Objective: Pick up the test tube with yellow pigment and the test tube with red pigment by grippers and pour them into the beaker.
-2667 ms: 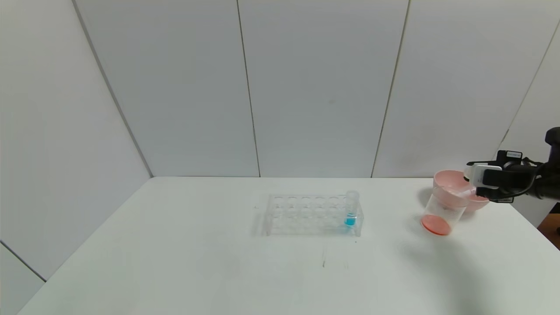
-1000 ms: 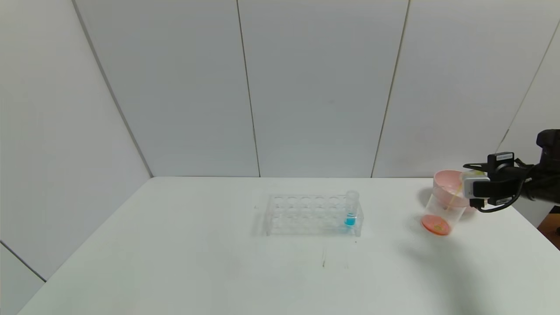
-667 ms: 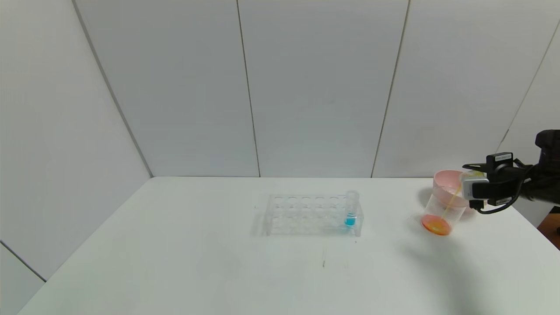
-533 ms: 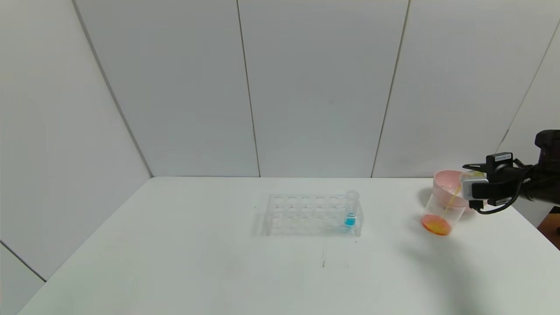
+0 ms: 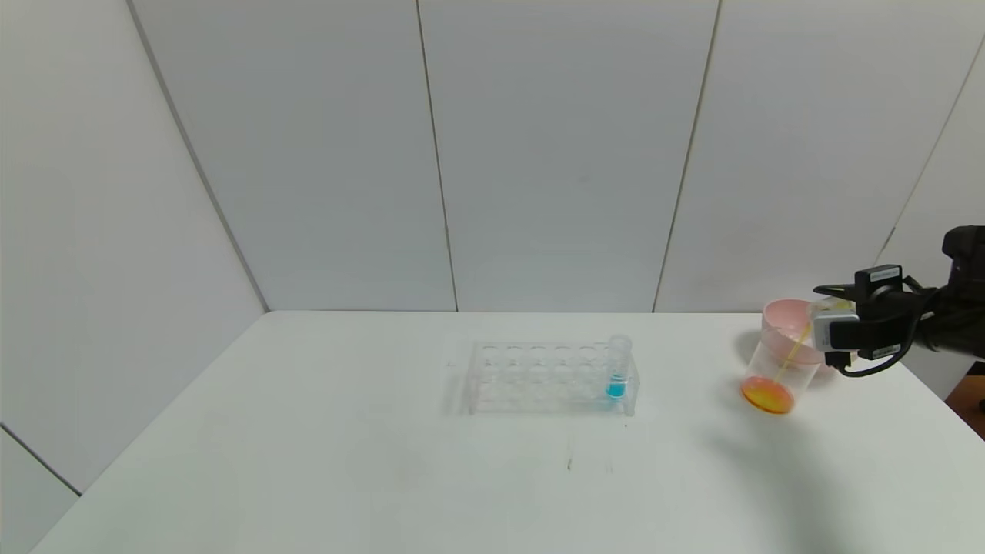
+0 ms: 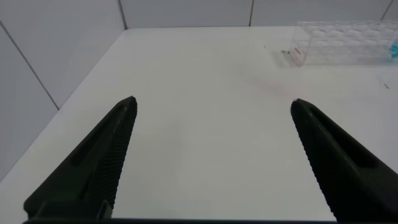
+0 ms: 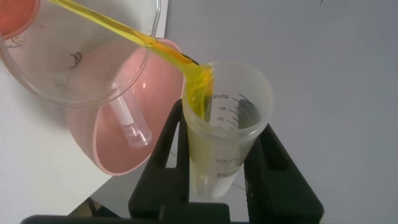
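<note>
White table (image 5: 385, 462): right gripper (image 7: 217, 155) clamps the yellow-pigment tube (image 7: 224, 124) over beaker (image 5: 777, 369), pink bowl (image 5: 785, 315) behind.

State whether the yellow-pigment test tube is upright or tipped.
Tipped: the test tube with yellow pigment, in the right hand, streams yellow into the beaker.

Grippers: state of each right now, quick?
Left gripper: open, holding nothing, above the table.
Right gripper: shut on the test tube with yellow pigment, tipped and pouring a yellow stream into the beaker.

White table (image 5: 385, 477) carries clear rack (image 5: 548, 377), beaker (image 5: 776, 373), pink bowl (image 5: 793, 327).
</note>
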Robot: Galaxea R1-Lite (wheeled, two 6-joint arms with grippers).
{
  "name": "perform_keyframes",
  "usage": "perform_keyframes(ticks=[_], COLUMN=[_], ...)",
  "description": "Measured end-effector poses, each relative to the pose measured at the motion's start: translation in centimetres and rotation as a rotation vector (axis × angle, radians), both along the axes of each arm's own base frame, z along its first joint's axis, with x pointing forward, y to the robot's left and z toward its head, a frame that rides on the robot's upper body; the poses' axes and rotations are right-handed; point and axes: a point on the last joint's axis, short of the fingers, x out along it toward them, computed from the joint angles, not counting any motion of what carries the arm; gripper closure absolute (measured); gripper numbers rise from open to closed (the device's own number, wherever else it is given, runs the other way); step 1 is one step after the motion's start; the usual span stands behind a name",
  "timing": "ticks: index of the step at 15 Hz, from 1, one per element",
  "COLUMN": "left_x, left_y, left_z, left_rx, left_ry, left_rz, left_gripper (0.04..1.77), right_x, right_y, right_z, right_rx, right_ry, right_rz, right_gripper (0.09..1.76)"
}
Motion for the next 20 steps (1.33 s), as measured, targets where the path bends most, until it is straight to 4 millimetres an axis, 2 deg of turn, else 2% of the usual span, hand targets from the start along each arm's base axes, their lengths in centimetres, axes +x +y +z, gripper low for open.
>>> perform_keyframes(ticks=[20], left_x=[0.00], left_y=[0.00], left_z=[0.00], left_rx=[0.000], left_ry=[0.000], left_rz=[0.000], left_gripper=[0.05], right_x=[0.11], right_y=[0.75], right_z=[0.69], right_rx=[-0.015], right_ry=[-0.021], right_rz=[0.012], right_gripper=[1.29])
